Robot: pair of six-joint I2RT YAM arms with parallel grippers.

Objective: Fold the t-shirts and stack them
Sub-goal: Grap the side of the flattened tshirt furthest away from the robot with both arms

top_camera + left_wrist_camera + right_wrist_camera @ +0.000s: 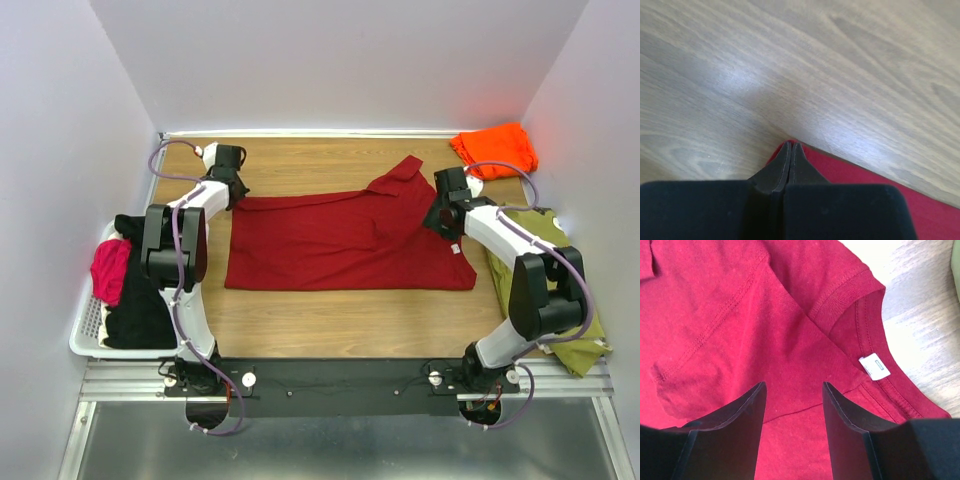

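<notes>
The left end effector (790, 146) is closed tight on the far left corner of the red shirt (340, 245). The right end effector (794, 385) is set half open over the cloth beside the collar (842, 292). The shirt is spread flat on the worktop (330, 320). Being thin, limp and light, it is probably best pinched at corners and hems, and sagging is to be expected.

Bare table (350, 320) nearside of red t-shirt (340, 245) — basket (82, 345) blocks left.
</notes>
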